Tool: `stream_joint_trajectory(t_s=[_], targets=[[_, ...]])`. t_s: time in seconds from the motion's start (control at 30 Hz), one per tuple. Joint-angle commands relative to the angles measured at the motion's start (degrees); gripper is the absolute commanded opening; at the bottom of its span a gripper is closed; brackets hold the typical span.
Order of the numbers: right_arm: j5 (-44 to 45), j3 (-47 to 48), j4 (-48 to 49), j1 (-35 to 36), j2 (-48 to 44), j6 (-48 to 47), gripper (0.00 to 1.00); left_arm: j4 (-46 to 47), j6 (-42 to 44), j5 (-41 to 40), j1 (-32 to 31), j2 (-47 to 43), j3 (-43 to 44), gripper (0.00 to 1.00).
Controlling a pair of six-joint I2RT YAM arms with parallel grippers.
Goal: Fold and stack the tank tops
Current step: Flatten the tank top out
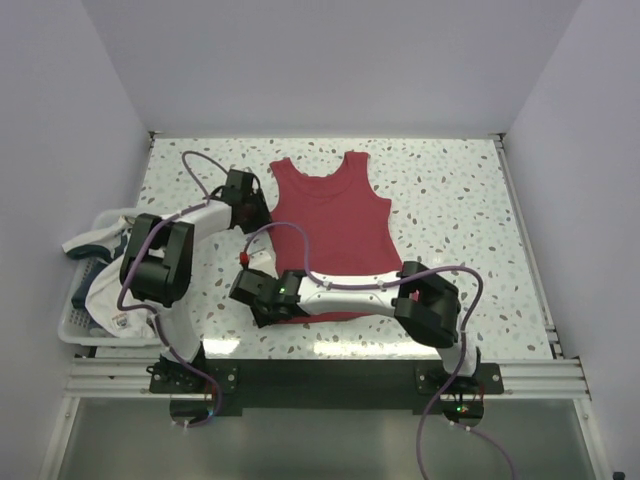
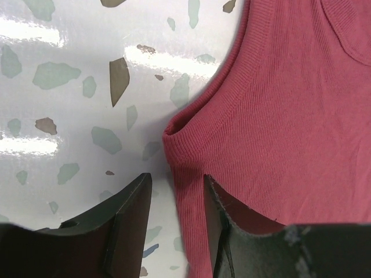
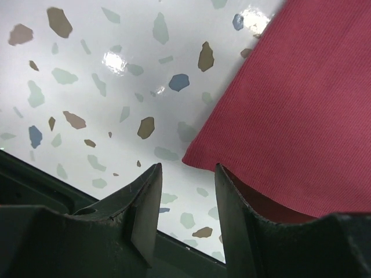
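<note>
The dark red tank top lies flat and spread out in the middle of the speckled counter, straps toward the far side and hem toward my bases. My left claw is down at the top's left side just below the armhole, released, its jaws parted astride the side seam. One finger is over bare counter and the other over the ribbed cloth, with the folded edge running into the gap between them. My right arm reaches across to the near left corner of the same top. My right claw is released too, jaws apart, and the hem corner sits just ahead of the gap. Its outer finger is above the counter and its inner one is over the cloth. Neither claw grips anything. The white tank top, with dark trim showing, lies crumpled in a pale basket at the counter's left edge, well apart from the red one.
</note>
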Motion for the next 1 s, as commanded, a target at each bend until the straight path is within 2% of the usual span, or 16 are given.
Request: stream_joint_trajectory(t_s=[0.0,0.33,0.37,0.4,0.5,0.53,0.73,0.97], targets=[[2.75,3.44,-2.92,1.04,2.08,-0.24,0.46,2.04,0.73,0.75,0.44,0.79,1.78,0.45],[4.06,5.11,-4.15,2.27,5.52,0.03,0.44,2.48,0.11,1.45,0.44,1.5,1.6,0.43],[4.41,5.2,-4.24,2.27,5.78,-0.15,0.42,2.48,-0.06,1.45,0.36,1.5,1.6,0.43],[4.59,5.29,-4.24,2.27,5.96,-0.15,0.35,2.56,-0.15,1.45,0.44,1.41,1.6,0.43],[6.08,5.64,-5.2,2.19,6.31,-0.24,0.24,2.56,-0.15,1.45,0.44,1.32,1.25,0.43],[6.52,5.56,-5.38,2.27,6.31,-0.32,0.22,2.48,-0.24,1.45,0.44,1.23,1.17,0.43],[5.47,0.56,-3.01,2.27,2.19,-1.38,0.02,2.3,-0.24,1.02,0.44,-0.7,0.81,0.5],[1.26,-4.98,-0.46,1.31,-3.7,-1.21,0.0,2.04,-1.12,0.75,0.44,-3.69,-0.76,0.62]])
